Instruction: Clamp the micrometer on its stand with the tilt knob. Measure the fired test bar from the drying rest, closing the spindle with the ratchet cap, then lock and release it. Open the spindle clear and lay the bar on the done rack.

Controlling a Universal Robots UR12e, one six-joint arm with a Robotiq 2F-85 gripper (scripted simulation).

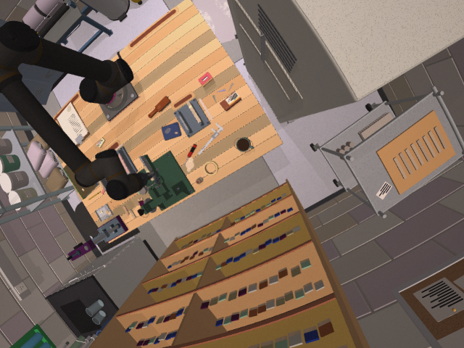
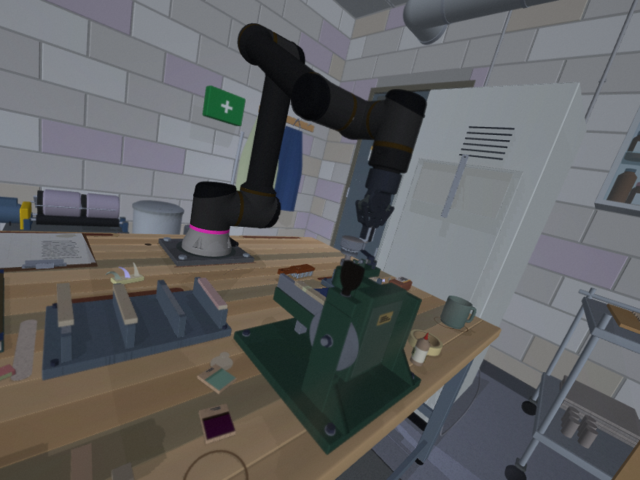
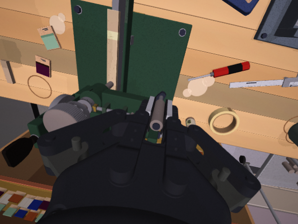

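Observation:
A small grey-brown lever, the micrometer's lock lever (image 3: 157,113), sticks out on top of the green stand, and my gripper (image 3: 158,110) is closed around it. The micrometer (image 3: 95,106) sits clamped across the head of the green stand (image 2: 345,341), with its large knurled ratchet cap (image 3: 64,116) to the left of my fingers. The tan test bar (image 3: 112,47) lies along the grey trough of the stand beyond the micrometer. The black tilt knob (image 2: 350,276) sits on the stand's near side. The gripper (image 2: 368,235) hangs straight down over the stand top.
The bench's front edge (image 2: 454,357) lies just past the stand. A grey rack with upright dividers (image 2: 129,315) sits left of the stand; another grey rack (image 1: 192,118) lies mid-bench. A red-handled screwdriver (image 3: 225,70), a tape roll (image 3: 223,121), a caliper (image 3: 263,82) and a mug (image 2: 457,311) lie to the right.

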